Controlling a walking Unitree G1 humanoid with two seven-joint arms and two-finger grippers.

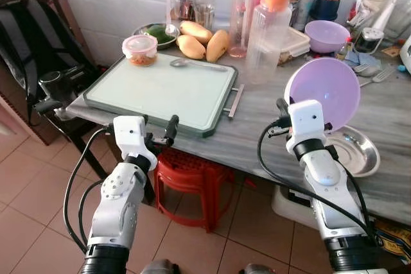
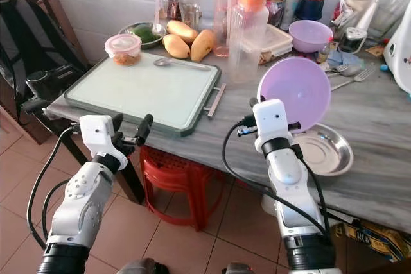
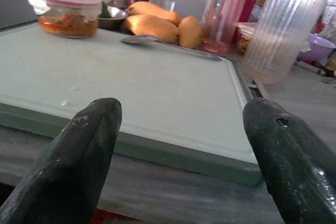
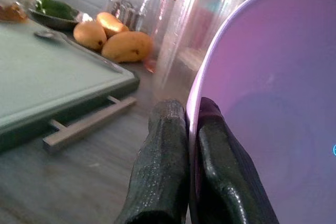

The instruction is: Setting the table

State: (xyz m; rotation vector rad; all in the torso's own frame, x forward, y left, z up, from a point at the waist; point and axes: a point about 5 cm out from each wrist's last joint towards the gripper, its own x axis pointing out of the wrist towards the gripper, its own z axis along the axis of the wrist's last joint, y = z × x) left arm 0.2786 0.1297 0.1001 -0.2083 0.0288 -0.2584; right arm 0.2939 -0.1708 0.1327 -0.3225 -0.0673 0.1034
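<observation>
My right gripper [image 1: 283,108] is shut on the rim of a lilac plastic bowl [image 1: 324,93], which it holds tilted on edge above the grey table [image 1: 263,133]; its two fingers [image 4: 170,145] pinch the rim from both sides. Just below the bowl a steel plate [image 1: 358,151] lies on the table. My left gripper [image 1: 160,134] is open and holds nothing, just off the table's front edge, facing the pale green tray [image 1: 160,88]. On the tray's far side lie a metal spoon [image 1: 192,63] and a pink-lidded food container [image 1: 140,49].
Behind the tray are three mangoes [image 1: 202,42], a dish of greens [image 1: 157,33], glasses, and a clear bottle with an orange cap [image 1: 266,33]. A second lilac bowl [image 1: 326,35] and forks [image 1: 379,75] lie at the back right. A red stool [image 1: 192,181] stands under the table.
</observation>
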